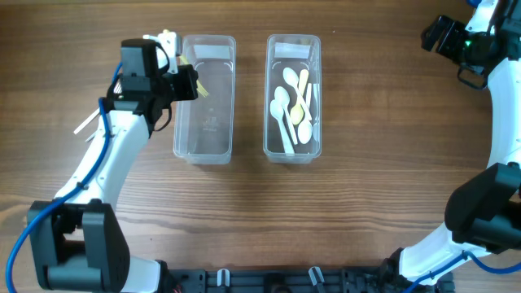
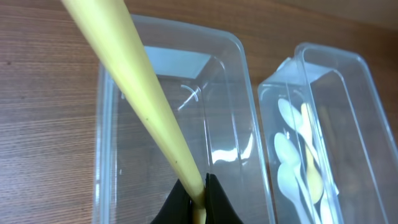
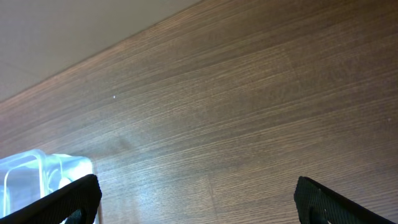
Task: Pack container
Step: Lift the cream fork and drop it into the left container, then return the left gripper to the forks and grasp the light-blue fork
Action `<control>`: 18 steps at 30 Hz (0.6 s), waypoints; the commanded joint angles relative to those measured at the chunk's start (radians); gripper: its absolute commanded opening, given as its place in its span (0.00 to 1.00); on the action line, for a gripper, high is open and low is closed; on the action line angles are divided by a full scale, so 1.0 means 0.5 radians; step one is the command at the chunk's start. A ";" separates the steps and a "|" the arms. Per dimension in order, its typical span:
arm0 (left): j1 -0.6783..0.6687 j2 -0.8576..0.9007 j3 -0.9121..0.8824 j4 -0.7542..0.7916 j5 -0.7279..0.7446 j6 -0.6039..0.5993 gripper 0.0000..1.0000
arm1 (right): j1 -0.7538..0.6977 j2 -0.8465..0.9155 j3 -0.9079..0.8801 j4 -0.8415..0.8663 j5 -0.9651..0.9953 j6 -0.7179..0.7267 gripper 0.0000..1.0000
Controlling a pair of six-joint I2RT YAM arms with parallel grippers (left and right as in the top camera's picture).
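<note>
Left jaws: you have them clamped on the yellow utensil (image 2: 149,118).
Utensil: it slants over the left container (image 1: 230,106).
Right jaws: yours are spread wide, gripping nothing, above the desk (image 1: 374,163), well apart from both containers.
Right container (image 1: 317,98): spoons (image 1: 285,102) lie inside.

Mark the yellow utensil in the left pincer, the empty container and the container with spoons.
yellow utensil (image 2: 149,106), left wrist view, middle of its handle.
empty container (image 1: 202,159), overhead view, its rim at the end nearest the robot.
container with spoons (image 1: 293,157), overhead view, its rim at the end nearest the robot.
</note>
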 commanded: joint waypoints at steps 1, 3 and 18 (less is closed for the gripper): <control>-0.045 -0.001 -0.005 0.013 -0.040 0.098 0.05 | -0.002 -0.020 0.007 0.004 0.019 -0.024 1.00; -0.044 -0.001 -0.005 0.000 -0.041 0.098 0.11 | -0.002 -0.020 0.007 0.004 0.019 -0.023 1.00; 0.219 -0.101 0.091 0.259 -0.244 -0.835 1.00 | -0.002 -0.020 0.007 0.004 0.019 -0.023 1.00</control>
